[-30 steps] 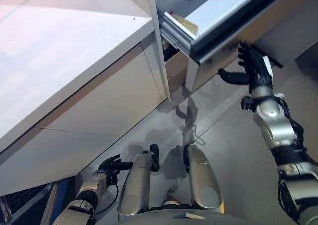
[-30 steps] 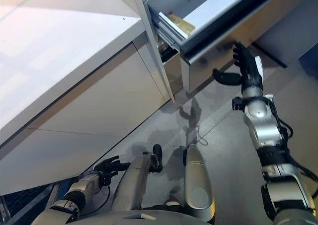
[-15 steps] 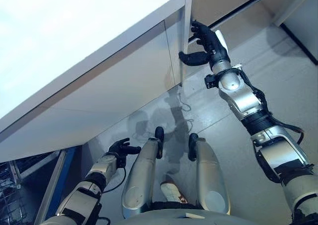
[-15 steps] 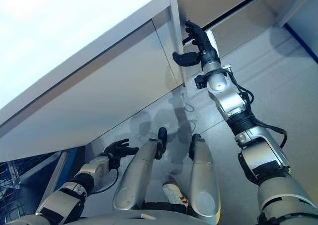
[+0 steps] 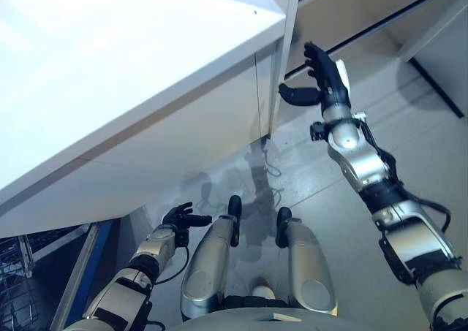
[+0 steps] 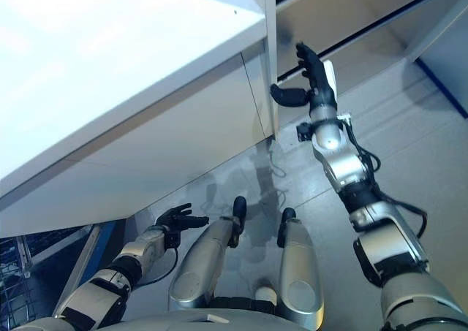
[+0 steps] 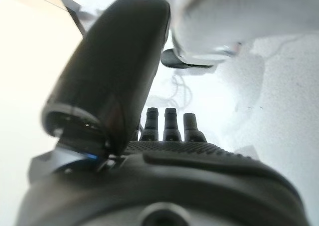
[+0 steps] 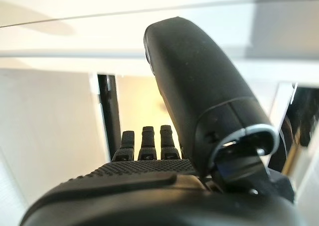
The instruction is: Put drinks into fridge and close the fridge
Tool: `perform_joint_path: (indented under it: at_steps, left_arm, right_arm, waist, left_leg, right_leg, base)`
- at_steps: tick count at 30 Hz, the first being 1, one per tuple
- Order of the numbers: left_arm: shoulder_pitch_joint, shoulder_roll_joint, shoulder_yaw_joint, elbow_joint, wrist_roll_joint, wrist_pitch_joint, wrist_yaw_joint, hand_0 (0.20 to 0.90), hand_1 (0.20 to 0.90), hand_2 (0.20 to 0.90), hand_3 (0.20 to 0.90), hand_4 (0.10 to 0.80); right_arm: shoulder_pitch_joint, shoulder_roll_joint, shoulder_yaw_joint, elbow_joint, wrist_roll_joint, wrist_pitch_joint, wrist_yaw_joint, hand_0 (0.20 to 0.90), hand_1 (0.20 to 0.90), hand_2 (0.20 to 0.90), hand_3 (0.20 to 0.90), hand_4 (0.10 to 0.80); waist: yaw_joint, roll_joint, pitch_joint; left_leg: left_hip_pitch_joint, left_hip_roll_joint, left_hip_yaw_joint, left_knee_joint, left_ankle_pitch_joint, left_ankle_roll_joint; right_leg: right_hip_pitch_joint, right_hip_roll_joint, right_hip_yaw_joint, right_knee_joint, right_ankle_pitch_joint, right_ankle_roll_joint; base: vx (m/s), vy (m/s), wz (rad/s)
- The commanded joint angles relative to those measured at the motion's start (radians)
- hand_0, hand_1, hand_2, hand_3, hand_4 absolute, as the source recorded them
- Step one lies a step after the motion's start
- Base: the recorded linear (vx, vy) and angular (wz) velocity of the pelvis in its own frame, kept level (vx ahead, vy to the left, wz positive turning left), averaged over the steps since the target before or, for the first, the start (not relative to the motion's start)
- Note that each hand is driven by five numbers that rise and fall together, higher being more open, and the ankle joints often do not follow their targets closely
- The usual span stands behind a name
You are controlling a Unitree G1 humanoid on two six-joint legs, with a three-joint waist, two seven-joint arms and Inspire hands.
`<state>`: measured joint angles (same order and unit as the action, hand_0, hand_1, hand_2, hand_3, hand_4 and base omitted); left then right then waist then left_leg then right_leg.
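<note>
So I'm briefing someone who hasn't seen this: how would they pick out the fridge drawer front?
Start at the big white countertop. Follow its right end to the vertical white panel. The drawer front is the beige face just beyond, crossed by a dark slot, with the right hand open before it.

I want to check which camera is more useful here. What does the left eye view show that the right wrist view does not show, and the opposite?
Of the two, only the left eye view shows the white counter, the grey floor, the left hand hanging low beside the cabinet, and a wire rack at the lower left corner.

Only the right wrist view shows, from close, a dark gap between the pale panels ahead of the fingers.

Both show the right hand, open with straight fingers and holding nothing, raised by the cabinet front. No drinks are visible in either.
</note>
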<state>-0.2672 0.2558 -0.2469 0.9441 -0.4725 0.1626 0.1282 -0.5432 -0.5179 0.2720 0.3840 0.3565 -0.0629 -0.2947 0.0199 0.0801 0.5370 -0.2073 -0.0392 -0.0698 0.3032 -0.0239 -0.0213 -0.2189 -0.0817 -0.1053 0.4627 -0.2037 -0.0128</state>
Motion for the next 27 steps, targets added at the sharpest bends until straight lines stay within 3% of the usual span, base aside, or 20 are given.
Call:
perform_joint_path:
  at_steps: [1,4,6,9,14,19,27]
  left_arm:
    - [0.151,0.053,0.047,-0.021,0.024,0.004,0.009,0.9,0.9,0.9,0.9,0.8]
    - [0.218,0.05,0.074,-0.024,0.048,-0.006,-0.014,0.9,0.9,0.9,0.9,0.8]
    - [0.268,0.052,0.109,0.008,0.073,-0.033,-0.039,0.9,0.9,0.9,0.9,0.8]
    - [0.296,0.051,0.141,0.073,0.077,-0.084,-0.058,0.9,0.9,0.9,0.9,0.8]
    - [0.312,0.042,0.165,0.169,0.104,-0.151,-0.104,0.9,0.9,0.9,0.9,0.8]
    - [0.313,0.02,0.147,0.254,0.143,-0.245,-0.148,0.9,0.9,0.9,0.9,0.8]
    - [0.319,-0.007,0.131,0.297,0.146,-0.28,-0.175,0.9,0.9,0.9,0.9,0.8]
  right_arm:
    - [0.229,0.038,-0.074,-0.03,-0.024,-0.103,0.091,0.9,0.9,0.9,0.9,0.8]
    - [0.381,0.074,-0.098,0.039,-0.028,-0.081,0.11,0.9,0.9,0.9,0.9,0.8]
    - [0.485,0.126,-0.115,0.182,-0.04,-0.038,0.129,0.9,0.9,0.9,0.9,0.8]
    - [0.545,0.16,-0.133,0.355,-0.072,-0.045,0.169,0.9,0.9,0.9,0.9,0.8]
    - [0.602,0.207,-0.121,0.587,-0.163,-0.04,0.319,0.9,0.9,0.9,0.9,0.8]
    - [0.623,0.244,-0.152,0.822,-0.131,0.01,0.371,0.9,0.9,0.9,0.9,0.8]
    - [0.624,0.263,-0.152,0.873,-0.146,0.063,0.425,0.9,0.9,0.9,0.9,0.8]
  waist:
    - [-0.038,-0.09,-0.202]
    - [-0.044,-0.101,-0.26]
    - [-0.052,-0.11,-0.321]
    - [-0.057,-0.117,-0.364]
    - [-0.057,-0.118,-0.397]
    - [-0.056,-0.114,-0.406]
    - [-0.059,-0.109,-0.418]
  left_leg:
    - [0.096,-0.033,0.085,-0.068,-0.076,0.058]
    - [0.159,-0.023,0.093,-0.125,-0.066,0.056]
    - [0.216,-0.009,0.109,-0.186,-0.055,0.051]
    - [0.262,0.001,0.124,-0.256,-0.038,0.045]
    - [0.288,0.008,0.12,-0.322,-0.011,0.039]
    - [0.293,0.012,0.119,-0.328,-0.011,0.039]
    - [0.303,0.011,0.118,-0.328,-0.022,0.041]
  right_leg:
    - [0.104,0.016,0.032,-0.24,0.137,0.037]
    - [0.166,0.022,0.029,-0.298,0.153,0.047]
    - [0.215,0.025,0.023,-0.359,0.177,0.059]
    - [0.254,0.033,0.024,-0.423,0.203,0.072]
    - [0.276,0.046,0.028,-0.456,0.211,0.075]
    - [0.284,0.05,0.026,-0.456,0.2,0.071]
    - [0.294,0.055,0.028,-0.454,0.186,0.07]
  base:
    - [0.138,-0.004,-0.16]
    - [0.094,0.001,-0.06]
    - [0.088,0.006,-0.08]
    - [0.016,-0.002,-0.13]
    - [-0.038,-0.032,-0.09]
    - [-0.039,-0.012,-0.02]
    - [-0.003,0.008,-0.01]
